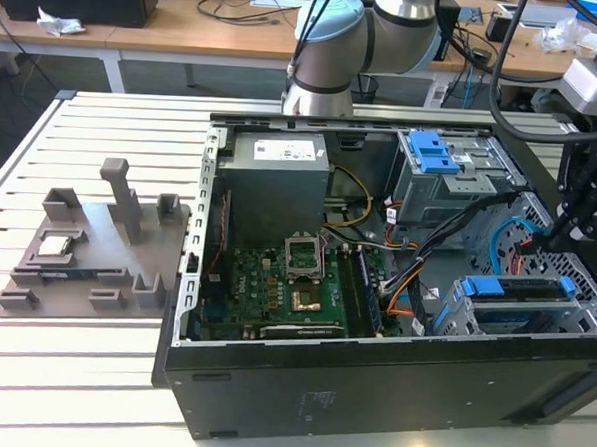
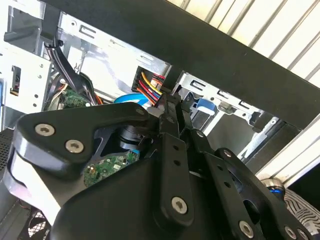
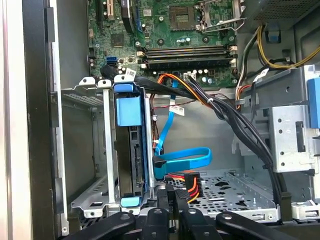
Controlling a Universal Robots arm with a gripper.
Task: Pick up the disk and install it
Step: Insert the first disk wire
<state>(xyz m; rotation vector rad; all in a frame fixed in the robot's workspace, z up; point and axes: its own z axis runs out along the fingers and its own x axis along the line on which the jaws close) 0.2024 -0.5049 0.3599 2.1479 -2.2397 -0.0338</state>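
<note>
Blue-framed disk (image 3: 131, 150) sits on edge in the metal drive cage (image 3: 90, 200) inside the computer case (image 1: 370, 387), near the case front. My gripper (image 3: 172, 200) hangs beside the cage, over the red-yellow power plug (image 3: 185, 182). Fingers look pressed together, holding nothing.

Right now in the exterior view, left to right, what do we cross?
Grey fixture tray → motherboard → orange cable bundle → the disk in its bay → black tool.
</note>
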